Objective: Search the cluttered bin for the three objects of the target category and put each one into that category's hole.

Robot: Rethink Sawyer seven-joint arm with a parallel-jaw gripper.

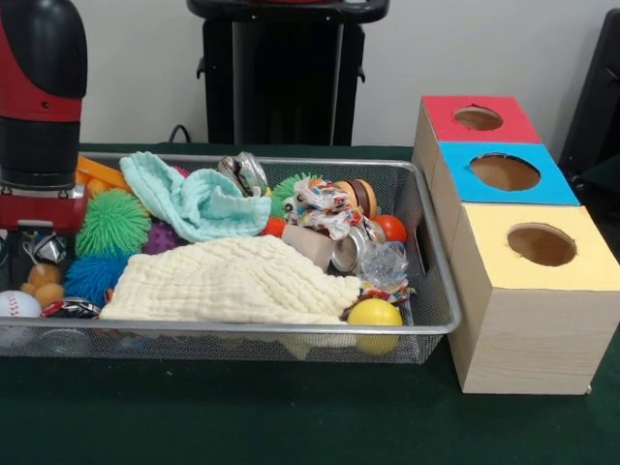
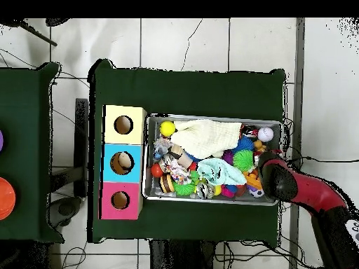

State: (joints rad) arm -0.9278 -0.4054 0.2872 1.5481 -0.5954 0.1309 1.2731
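Observation:
A wire mesh bin [image 1: 242, 329] [image 2: 210, 117] is packed with clutter. On top lie a cream cloth [image 1: 232, 281] [image 2: 207, 136] and a teal cloth [image 1: 194, 199] [image 2: 219, 170]. Around them I see a green spiky ball [image 1: 113, 221], a blue spiky ball [image 1: 94, 276], a yellow ball [image 1: 374, 313] [image 2: 167, 128], a baseball [image 1: 17, 305] [image 2: 266, 134], an orange ball [image 1: 391, 228], a rope toy [image 1: 325, 203] and a can [image 1: 349, 250]. My gripper [image 1: 41, 244] hangs low over the bin's end by the baseball, mostly hidden by the red and black arm [image 2: 280, 178].
Three wooden boxes with round holes stand beside the bin's other end: red top [image 1: 441, 111] [image 2: 109, 199], blue top [image 1: 562, 186] [image 2: 109, 162], yellow top [image 1: 591, 263] [image 2: 112, 112]. A second green table [image 2: 28, 140] with an orange disc [image 2: 3, 198] stands nearby.

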